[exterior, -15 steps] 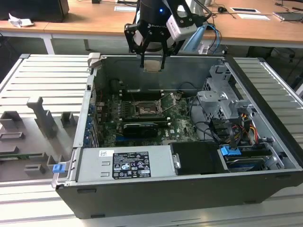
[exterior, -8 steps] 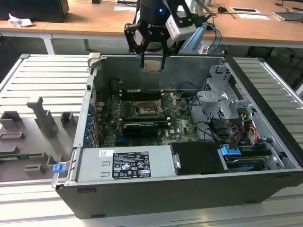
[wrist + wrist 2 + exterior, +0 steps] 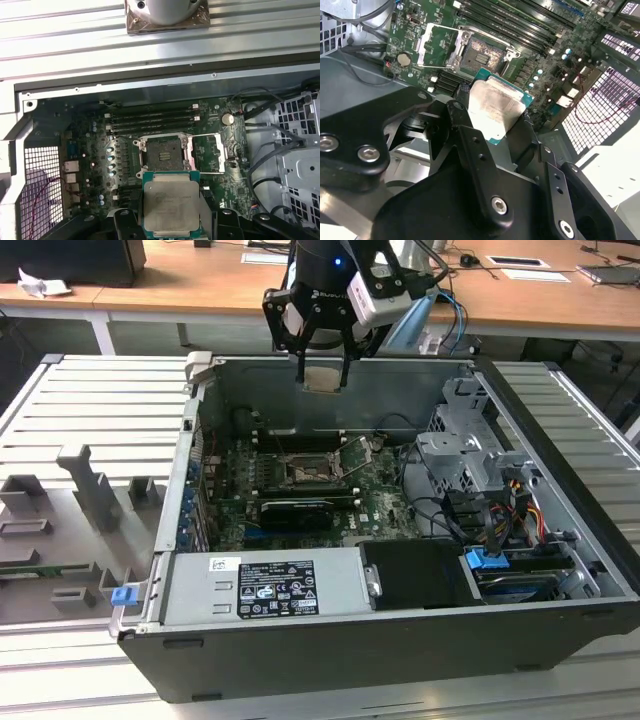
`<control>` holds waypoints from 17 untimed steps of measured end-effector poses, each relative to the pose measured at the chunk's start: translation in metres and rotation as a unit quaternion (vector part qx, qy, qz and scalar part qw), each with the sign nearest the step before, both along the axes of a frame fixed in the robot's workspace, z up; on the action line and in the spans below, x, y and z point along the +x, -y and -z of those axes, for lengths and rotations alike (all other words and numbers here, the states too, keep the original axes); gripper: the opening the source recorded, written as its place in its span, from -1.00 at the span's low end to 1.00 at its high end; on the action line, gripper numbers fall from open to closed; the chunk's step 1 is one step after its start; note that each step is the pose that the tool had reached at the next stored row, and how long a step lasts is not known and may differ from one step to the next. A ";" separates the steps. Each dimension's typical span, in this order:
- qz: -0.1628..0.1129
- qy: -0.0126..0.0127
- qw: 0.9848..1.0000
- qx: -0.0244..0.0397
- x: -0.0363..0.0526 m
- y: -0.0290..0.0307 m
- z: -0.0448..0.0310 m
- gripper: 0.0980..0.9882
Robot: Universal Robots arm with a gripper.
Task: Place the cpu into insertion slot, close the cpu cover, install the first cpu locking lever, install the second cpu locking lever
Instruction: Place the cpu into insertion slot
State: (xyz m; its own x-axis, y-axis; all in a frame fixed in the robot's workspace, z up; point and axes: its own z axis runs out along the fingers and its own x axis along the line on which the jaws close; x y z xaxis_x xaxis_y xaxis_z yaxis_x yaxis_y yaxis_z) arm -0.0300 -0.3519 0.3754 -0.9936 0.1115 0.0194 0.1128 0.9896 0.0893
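The gripper is seen in the exterior view above the open computer case, near its far wall. The cpu is pinched between the two fingers and held clear of the motherboard.

In the second wrist view, the black fingers are pressed against opposite edges of the cpu. Its silvery top faces the camera and its green rim is exposed. The grip shows below the gripper body in the exterior view.

In the first wrist view, the insertion slot is seen bare, with the cpu well apart from it. The cpu cover is swung open on the side of the slot toward the coin cell. Memory slots run along the slot's other side.

Only the exterior view takes in the rest of the case. A power supply lies along the near wall. A drive cage with loose cables stands at the exterior view's right. The case rests on a ribbed metal table.
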 end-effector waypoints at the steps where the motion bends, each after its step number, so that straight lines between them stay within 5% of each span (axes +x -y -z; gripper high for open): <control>1: 0.001 0.000 1.000 0.000 0.0000 0.0000 0.0000 0.00; 17: 0.022 0.000 1.000 -0.001 0.0000 0.0001 0.0008 0.00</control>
